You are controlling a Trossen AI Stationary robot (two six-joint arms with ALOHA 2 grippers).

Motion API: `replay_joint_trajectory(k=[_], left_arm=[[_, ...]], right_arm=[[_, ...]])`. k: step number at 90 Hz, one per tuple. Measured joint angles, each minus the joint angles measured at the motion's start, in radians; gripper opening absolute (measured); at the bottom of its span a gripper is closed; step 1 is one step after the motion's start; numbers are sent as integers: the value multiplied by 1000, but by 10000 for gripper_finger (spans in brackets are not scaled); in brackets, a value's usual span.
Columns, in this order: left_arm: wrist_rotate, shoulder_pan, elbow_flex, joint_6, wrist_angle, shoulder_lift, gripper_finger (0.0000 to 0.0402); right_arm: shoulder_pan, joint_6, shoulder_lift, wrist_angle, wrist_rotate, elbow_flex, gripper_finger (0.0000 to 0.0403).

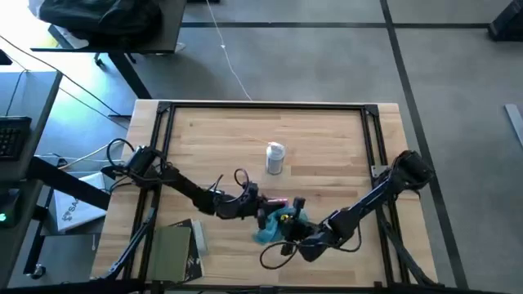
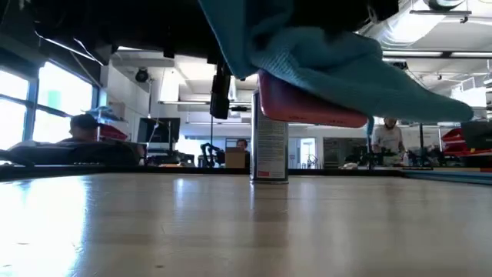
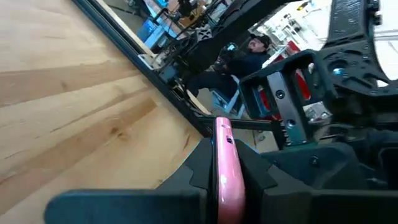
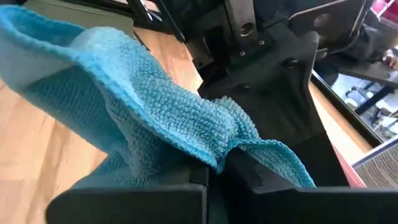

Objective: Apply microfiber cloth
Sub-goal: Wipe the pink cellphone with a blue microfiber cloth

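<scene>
Low in the centre of the overhead frame, the right end effector (image 1: 292, 231) pinches the microfiber cloth (image 1: 273, 227), draping it over a pink object (image 3: 227, 171) clamped in the left end effector (image 1: 263, 209). A white bottle (image 1: 275, 158) stands apart on the surface (image 1: 327, 139).

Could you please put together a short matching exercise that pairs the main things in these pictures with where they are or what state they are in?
Things:
1. microfiber cloth
2. pink object
3. white bottle
4. booklet

States:
A. standing upright alone near the table's middle
B. lying flat by the table's near left corner
C. pinched in the right gripper, draped over the pink object
D. clamped in the left gripper, held above the wood

Pairs: 1-C, 2-D, 3-A, 4-B
</scene>
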Motion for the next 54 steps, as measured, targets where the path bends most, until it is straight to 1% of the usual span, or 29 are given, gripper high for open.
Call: replay_joint_trajectory(k=[18,28,40,54], left_arm=[[9,1,2,17,29,0,15],[23,1,3,41,37,0,15],[28,1,3,70,55,0,15],[1,-2,3,-4,45,0,15]], right_arm=[[49,-93,-14,-23,169,-2,0],[73,-91,-33,-80,247,-3,0],[91,19,-74,-197,292,-3,0],[95,149,-140,-378,307,-3,0]])
